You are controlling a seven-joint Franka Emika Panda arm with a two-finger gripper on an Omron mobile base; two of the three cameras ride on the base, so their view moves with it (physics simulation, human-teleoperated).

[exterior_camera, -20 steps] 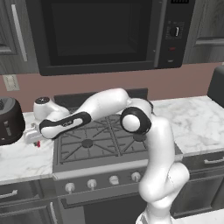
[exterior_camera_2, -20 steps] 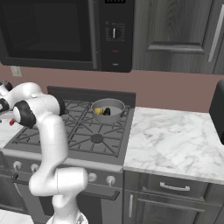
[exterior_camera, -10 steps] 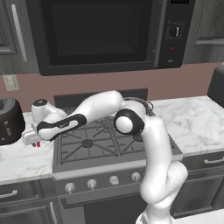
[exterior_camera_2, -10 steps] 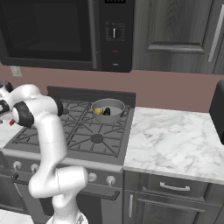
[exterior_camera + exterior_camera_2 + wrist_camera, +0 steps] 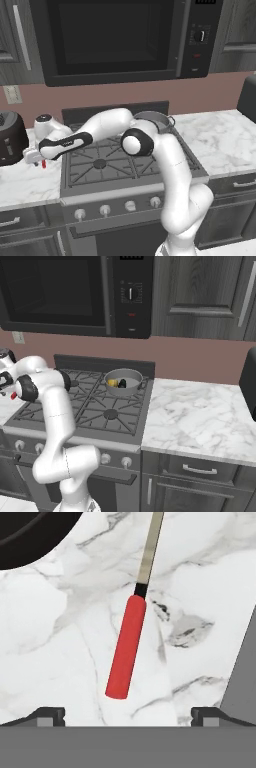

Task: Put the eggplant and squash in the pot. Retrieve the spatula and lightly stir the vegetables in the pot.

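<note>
gripper: jaws spread wide, nothing between them; in the hand view the two dark tips sit far apart at the bottom, one either side of the red handle end
arm: reaches left across the stove to the marble counter beside it; hand low over the counter next to the black appliance
spatula: flat on the marble, red handle toward the gripper, pale metal shaft running away out of the top of the hand view; head not visible, not gripped. In the left base view just a bit of red shows under the hand
spatula vs gripper: handle end lies between the line of the two tips, slightly left of centre; cannot tell if the tips touch the counter
pot: grey, on the back right burner, near the counter edge on the right
squash: yellow, inside the pot at its left side
eggplant: dark, inside the pot just beside the squash, look touching
pot in left base view: partly hidden behind the arm's elbow, contents not visible there
dark curved edge: top left of hand view, appliance body, near the spatula shaft but apart
</note>
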